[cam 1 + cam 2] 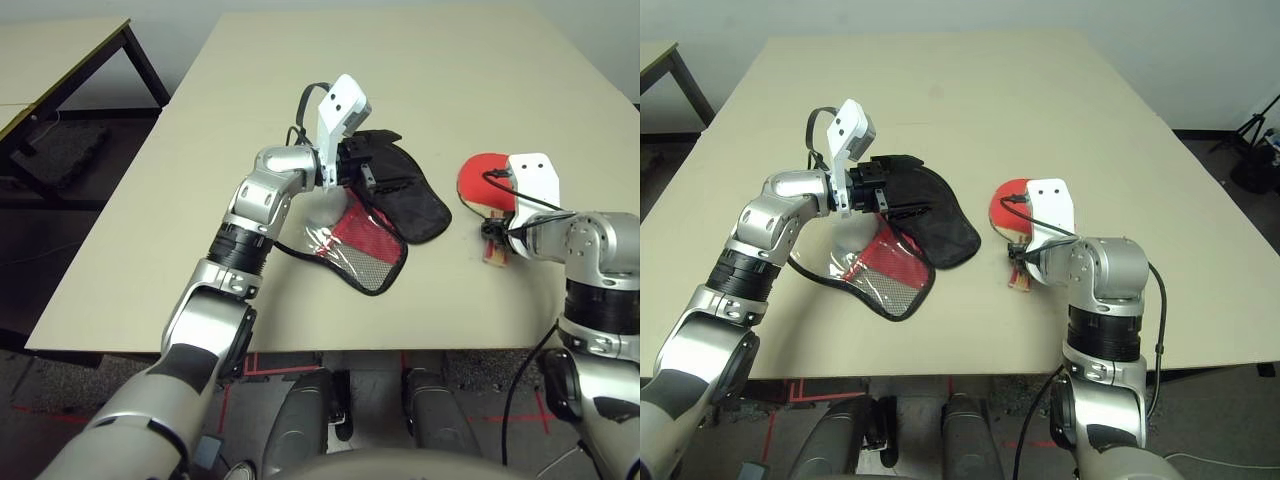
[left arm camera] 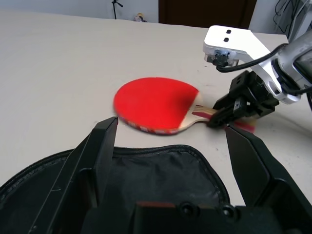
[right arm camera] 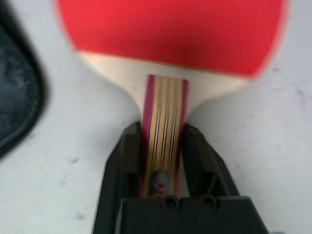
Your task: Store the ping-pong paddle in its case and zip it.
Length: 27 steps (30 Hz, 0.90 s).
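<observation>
The ping-pong paddle lies flat on the table at the right, red face up, its striped wooden handle pointing toward me. My right gripper is shut on that handle, one black finger pressed to each side. The case lies unzipped in the middle of the table. Its black-lined half is spread flat, and its red mesh and clear plastic half is folded toward the front edge. My left gripper stands open just over the black-lined half, holding nothing, its fingers pointing toward the paddle.
The beige table has free surface behind and to the left of the case. The case's front flap lies close to the table's front edge. A second table stands off to the far left.
</observation>
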Each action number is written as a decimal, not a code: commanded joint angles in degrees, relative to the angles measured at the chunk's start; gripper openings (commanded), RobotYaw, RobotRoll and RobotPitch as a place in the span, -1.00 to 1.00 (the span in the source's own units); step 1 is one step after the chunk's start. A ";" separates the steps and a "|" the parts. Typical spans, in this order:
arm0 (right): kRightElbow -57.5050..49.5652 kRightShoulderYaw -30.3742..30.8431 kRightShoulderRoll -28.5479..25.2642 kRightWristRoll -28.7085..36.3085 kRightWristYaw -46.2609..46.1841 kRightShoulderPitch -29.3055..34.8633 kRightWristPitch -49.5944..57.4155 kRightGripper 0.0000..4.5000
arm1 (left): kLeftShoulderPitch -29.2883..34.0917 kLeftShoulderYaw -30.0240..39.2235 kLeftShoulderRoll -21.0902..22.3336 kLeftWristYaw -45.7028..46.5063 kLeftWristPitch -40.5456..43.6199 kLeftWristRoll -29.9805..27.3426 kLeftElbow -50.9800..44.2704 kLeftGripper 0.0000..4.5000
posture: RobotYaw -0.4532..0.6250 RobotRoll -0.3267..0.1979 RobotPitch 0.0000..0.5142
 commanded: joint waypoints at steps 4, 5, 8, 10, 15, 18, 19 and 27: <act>2.71 -2.90 -0.27 -5.11 -1.00 -2.32 0.44 -0.50 | 1.00 -0.08 0.49 0.24 -0.29 0.71 0.04 1.00 | -0.18 0.25 -0.45; 3.41 -3.29 -0.24 -5.80 -1.10 -2.97 -0.64 -0.50 | 1.02 -0.07 0.53 0.29 -0.37 0.73 0.06 1.00 | -0.19 0.25 -0.45; 6.03 -2.42 -0.83 -6.71 0.53 -5.92 -6.81 -0.50 | 0.88 0.11 0.54 0.62 -0.53 0.67 0.20 1.00 | -0.19 0.25 -0.46; 7.30 -0.13 -1.29 -6.39 3.29 -8.68 -9.39 -0.50 | 0.66 0.25 0.58 0.79 -0.42 0.57 0.20 1.00 | -0.19 0.25 -0.47; 8.93 7.59 -2.84 -3.76 12.39 -14.35 -9.15 -0.50 | 0.05 0.91 1.21 0.98 0.61 -0.08 -0.63 1.00 | -0.20 0.25 -0.51; 9.04 13.36 -4.23 -2.23 18.28 -16.30 -9.13 -0.50 | 0.13 1.97 2.79 1.14 1.93 -0.49 -1.70 1.00 | -0.19 0.25 -0.52; 9.23 14.67 -4.28 -1.74 19.85 -16.73 -9.02 -0.50 | 0.23 2.56 3.51 1.59 2.30 -0.50 -1.88 1.00 | -0.19 0.25 -0.52; 12.07 22.90 -4.36 -1.22 28.76 -17.89 -12.33 -0.50 | 3.40 6.80 8.77 5.33 4.87 -0.23 -3.86 1.00 | -0.17 0.25 -0.53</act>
